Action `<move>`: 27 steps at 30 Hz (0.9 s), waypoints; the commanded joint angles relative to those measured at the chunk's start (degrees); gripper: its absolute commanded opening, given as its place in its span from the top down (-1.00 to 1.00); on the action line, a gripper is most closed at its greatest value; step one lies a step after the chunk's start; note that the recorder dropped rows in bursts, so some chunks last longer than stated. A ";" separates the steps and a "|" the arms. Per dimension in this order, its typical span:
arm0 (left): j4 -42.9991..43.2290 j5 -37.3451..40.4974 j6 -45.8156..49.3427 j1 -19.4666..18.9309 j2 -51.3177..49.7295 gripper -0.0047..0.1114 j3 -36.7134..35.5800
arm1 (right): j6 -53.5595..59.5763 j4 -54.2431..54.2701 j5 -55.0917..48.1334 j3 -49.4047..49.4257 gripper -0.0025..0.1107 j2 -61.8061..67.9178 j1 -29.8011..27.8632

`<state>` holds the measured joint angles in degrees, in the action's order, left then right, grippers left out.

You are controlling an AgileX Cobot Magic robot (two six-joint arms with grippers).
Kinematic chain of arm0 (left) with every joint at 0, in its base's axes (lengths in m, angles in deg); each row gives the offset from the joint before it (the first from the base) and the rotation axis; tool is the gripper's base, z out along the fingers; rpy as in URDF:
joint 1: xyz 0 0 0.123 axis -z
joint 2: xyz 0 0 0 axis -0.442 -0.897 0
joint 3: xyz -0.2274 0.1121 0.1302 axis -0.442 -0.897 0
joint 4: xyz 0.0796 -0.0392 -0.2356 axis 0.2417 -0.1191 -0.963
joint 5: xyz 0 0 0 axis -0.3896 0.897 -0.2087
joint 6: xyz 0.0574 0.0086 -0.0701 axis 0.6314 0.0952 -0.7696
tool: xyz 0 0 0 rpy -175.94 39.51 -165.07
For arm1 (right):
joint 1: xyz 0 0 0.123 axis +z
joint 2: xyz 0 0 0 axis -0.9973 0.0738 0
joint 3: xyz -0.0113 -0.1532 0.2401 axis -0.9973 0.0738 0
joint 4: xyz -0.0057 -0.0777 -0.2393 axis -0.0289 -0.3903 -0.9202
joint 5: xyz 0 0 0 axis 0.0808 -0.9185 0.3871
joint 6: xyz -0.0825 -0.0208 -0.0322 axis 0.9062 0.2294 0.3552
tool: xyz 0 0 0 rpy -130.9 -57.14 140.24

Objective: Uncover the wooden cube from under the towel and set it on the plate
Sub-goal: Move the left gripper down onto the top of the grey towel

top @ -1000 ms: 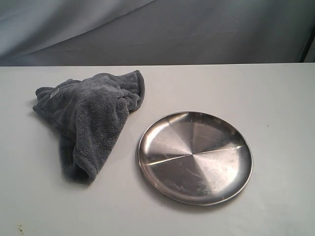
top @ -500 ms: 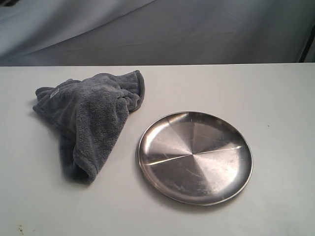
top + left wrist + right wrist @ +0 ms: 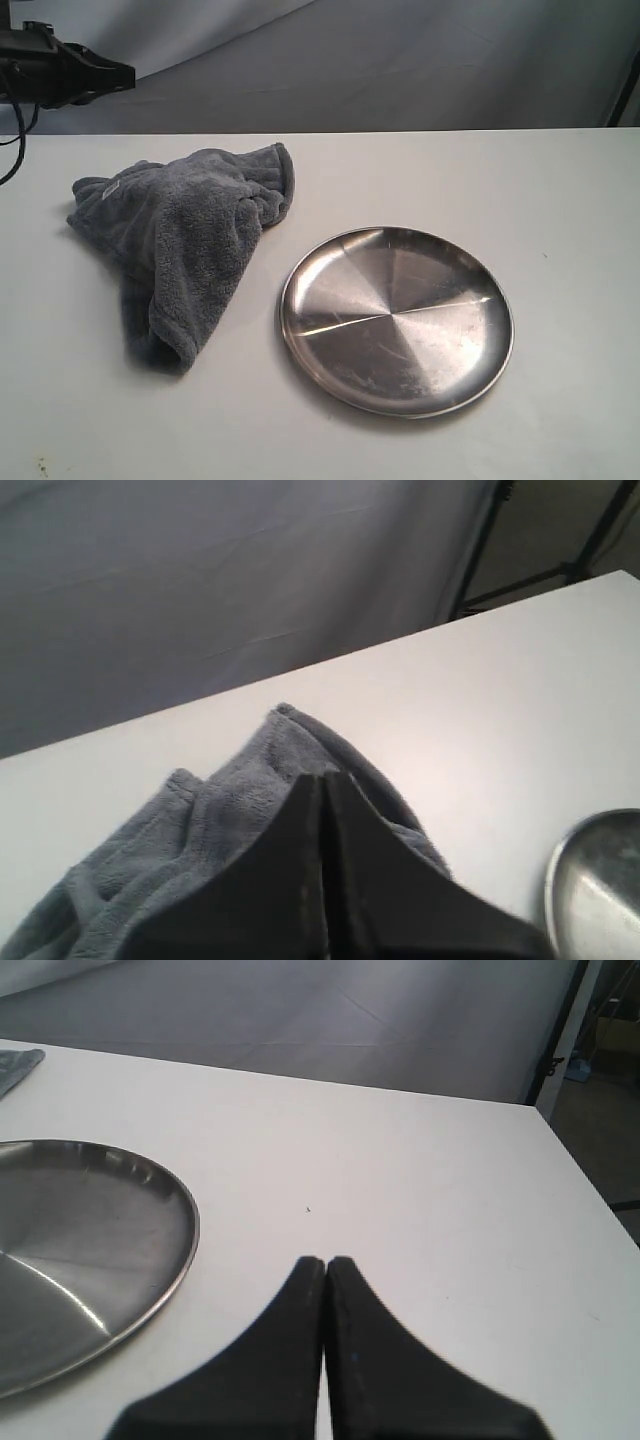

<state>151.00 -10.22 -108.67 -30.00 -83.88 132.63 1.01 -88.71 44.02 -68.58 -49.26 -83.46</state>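
The dark grey towel [image 3: 185, 240] lies bunched on the white table's left side, its small white tag near the far left corner. It hides the wooden cube, which shows in no view. To its right sits the round silver plate [image 3: 397, 318], with nothing on it. My left gripper [image 3: 122, 72] enters at the top left of the exterior view, above the towel, shut with nothing held. In its wrist view the left gripper [image 3: 321, 778] points over the towel [image 3: 230, 800]. My right gripper [image 3: 325, 1260] is shut and empty over bare table, beside the plate [image 3: 80, 1250].
The white table [image 3: 560, 200] ends at a far edge against a grey cloth backdrop. In the right wrist view the table's side edge and a dark stand leg [image 3: 560, 1030] show beyond it.
The left arm has come into the exterior view at the top left; a second ago it was out of sight. Towel and plate have not moved.
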 commanded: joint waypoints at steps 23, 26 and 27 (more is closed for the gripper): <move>-75.75 26.74 110.83 9.09 4.03 0.92 -7.74 | 0.12 -0.23 0.08 0.14 0.96 -0.34 -0.51; -75.89 26.97 105.69 8.34 4.03 0.92 -7.63 | 0.12 -0.23 0.08 0.14 0.96 -0.34 -0.51; -75.89 26.97 104.82 8.34 4.03 0.92 -7.63 | 0.12 -0.23 0.08 0.14 0.96 -0.34 -0.51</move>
<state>78.34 16.62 -3.51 -21.41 -80.28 125.28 0.92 -88.71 44.02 -68.58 -49.26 -83.46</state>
